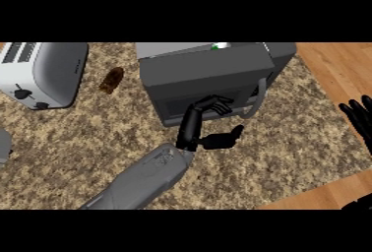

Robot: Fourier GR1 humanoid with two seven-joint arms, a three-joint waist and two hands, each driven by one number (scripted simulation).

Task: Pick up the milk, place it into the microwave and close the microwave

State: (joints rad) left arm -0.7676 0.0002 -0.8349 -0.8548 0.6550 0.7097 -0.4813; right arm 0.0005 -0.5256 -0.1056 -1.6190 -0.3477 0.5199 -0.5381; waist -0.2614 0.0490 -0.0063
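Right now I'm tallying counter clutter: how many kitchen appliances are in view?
2. The toaster sits at the counter's far left; the microwave stands at centre, its door ajar, with the left hand against the door. A grey edge at far left may be something else.

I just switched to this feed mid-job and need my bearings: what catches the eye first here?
The dark grey microwave at top centre dominates, its door partly open, with the left hand reaching up from the lower edge, fingers against the door front. A white toaster sits at the upper left, with a small brown object between it and the microwave. The right hand rests open at the right edge.
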